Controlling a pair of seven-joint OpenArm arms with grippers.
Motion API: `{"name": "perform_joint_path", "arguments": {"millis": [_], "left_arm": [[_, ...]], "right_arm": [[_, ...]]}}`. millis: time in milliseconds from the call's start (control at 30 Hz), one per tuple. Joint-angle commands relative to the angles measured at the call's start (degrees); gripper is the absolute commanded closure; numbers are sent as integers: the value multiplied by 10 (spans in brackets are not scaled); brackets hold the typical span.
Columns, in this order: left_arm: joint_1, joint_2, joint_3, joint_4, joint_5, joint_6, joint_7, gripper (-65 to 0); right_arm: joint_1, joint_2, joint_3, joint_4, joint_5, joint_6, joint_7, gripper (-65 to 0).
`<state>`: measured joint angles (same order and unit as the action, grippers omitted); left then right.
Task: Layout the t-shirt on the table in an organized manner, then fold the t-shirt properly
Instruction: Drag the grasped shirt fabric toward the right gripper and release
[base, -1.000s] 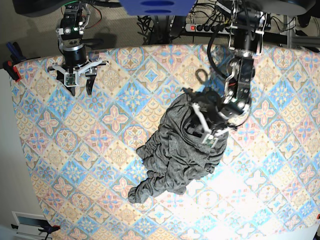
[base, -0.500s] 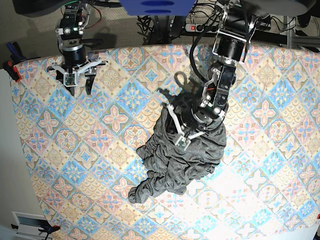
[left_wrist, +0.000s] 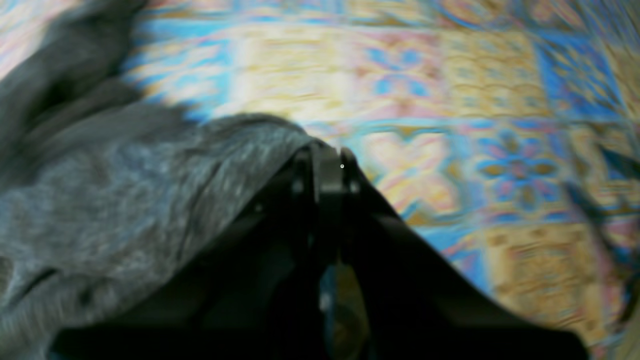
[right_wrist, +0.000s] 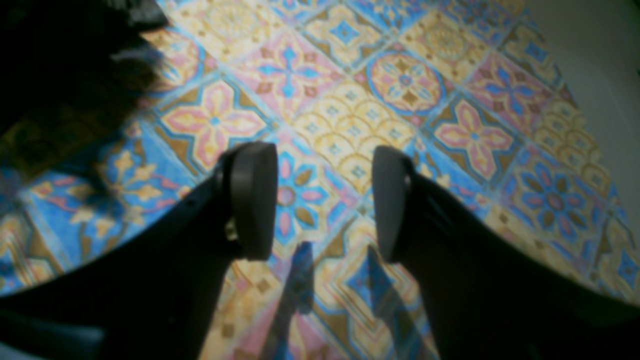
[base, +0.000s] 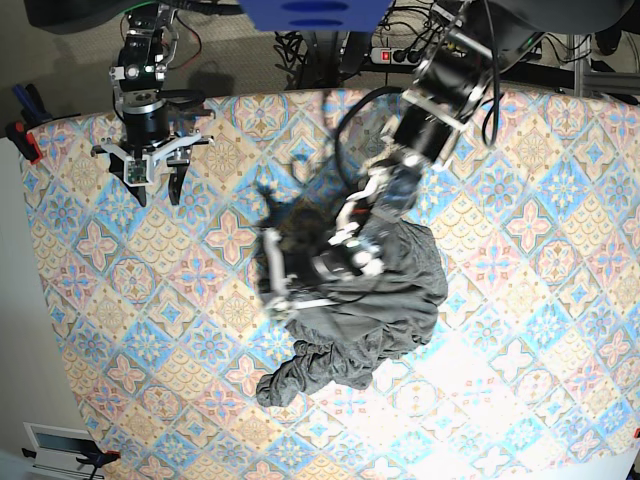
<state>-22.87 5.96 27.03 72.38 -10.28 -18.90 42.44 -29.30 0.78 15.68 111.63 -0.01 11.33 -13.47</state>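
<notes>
Grey knit is pinched in the left gripper (left_wrist: 327, 165): in its wrist view the jaws stand together with a fold of the shirt (left_wrist: 125, 200) caught at their tips, though that picture is smeared by motion. In the base view this gripper (base: 285, 275) sits at the shirt's (base: 370, 300) upper-left edge, the arm stretched across above the cloth. The shirt lies bunched in a heap near the middle of the table (base: 520, 420), a twisted tail trailing toward the near edge. The right gripper (right_wrist: 320, 200) hangs over bare tile at the far corner, fingers (right_wrist: 252, 200) apart, holding nothing.

Judging by the deep wrinkles, the fabric is light, limp and stretchy; it will drag and sag rather than slide as a sheet, and one pinch will only pull a peak. Better holds look to be hem corners or shoulder seams, one per gripper, once they can be found in the heap.
</notes>
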Motion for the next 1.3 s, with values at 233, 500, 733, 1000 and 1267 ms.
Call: {"name": "perform_joint_path", "arguments": {"millis": [233, 500, 733, 1000, 1267], "left_arm": [[-134, 30, 78, -225, -17, 2, -158, -24], [-253, 30, 169, -354, -207, 5, -260, -24], [-263, 30, 251, -354, -300, 6, -257, -60], [-200, 30, 301, -279, -276, 6, -257, -246], [-126, -31, 193, -42, -272, 6, -252, -204]], "right_arm": [[-1, 3, 12, 10, 1, -6, 15, -293], [-1, 2, 63, 10, 1, -6, 15, -293], [-1, 2, 63, 10, 1, -6, 13, -293], [-1, 1, 60, 10, 1, -6, 12, -293], [-1, 1, 57, 10, 1, -4, 11, -293]]}}
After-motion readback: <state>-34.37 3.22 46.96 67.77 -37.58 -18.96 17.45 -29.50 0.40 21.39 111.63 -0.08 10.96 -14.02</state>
